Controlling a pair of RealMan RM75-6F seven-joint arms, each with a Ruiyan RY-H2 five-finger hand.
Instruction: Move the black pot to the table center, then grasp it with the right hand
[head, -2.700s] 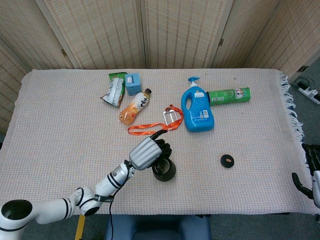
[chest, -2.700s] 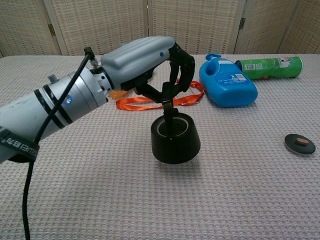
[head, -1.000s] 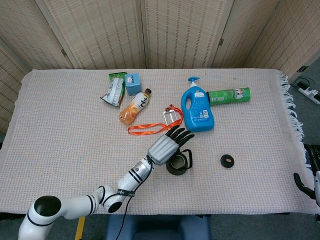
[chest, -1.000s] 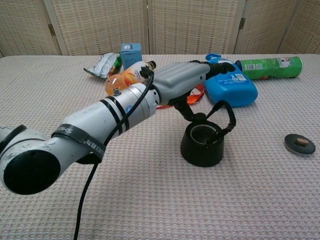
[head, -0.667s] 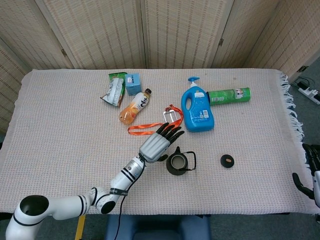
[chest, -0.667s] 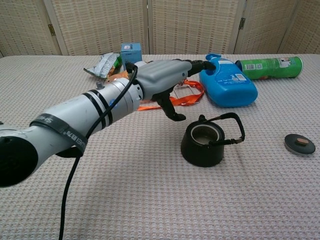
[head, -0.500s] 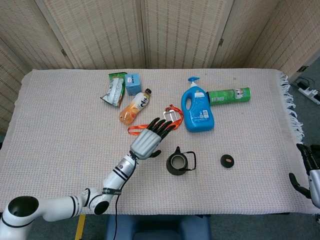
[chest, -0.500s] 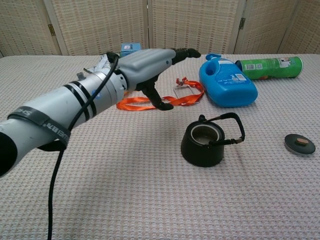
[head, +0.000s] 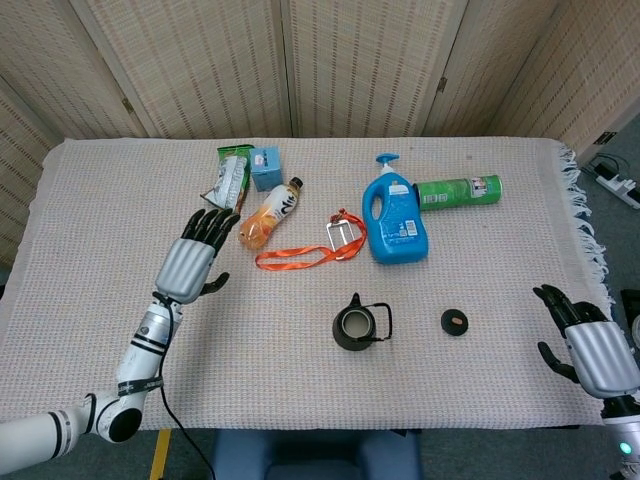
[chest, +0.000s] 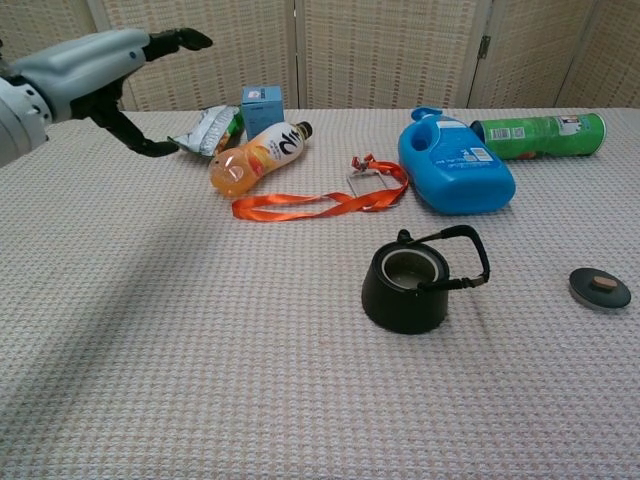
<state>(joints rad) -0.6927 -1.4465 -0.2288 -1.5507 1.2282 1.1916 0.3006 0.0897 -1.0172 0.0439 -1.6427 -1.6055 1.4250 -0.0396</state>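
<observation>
The black pot (head: 353, 327) (chest: 404, 288) stands upright near the middle of the table, lidless, its wire handle tipped to the right. Its round black lid (head: 455, 321) (chest: 599, 287) lies apart to the right. My left hand (head: 190, 263) (chest: 100, 63) hovers far to the left of the pot, fingers spread, holding nothing. My right hand (head: 590, 350) shows only in the head view, at the table's right front edge, fingers apart and empty, well right of the lid.
At the back lie a blue detergent jug (head: 397, 222), a green can (head: 459, 190), an orange juice bottle (head: 269, 212), an orange lanyard with a badge (head: 310, 249), a small blue box (head: 265, 166) and a snack bag (head: 229, 179). The woven cloth (head: 90, 330) covers the table.
My left hand let go of the pot and drew back to the left, away from it. My right hand moved further into the head view at the right edge. The pot now sits further right.
</observation>
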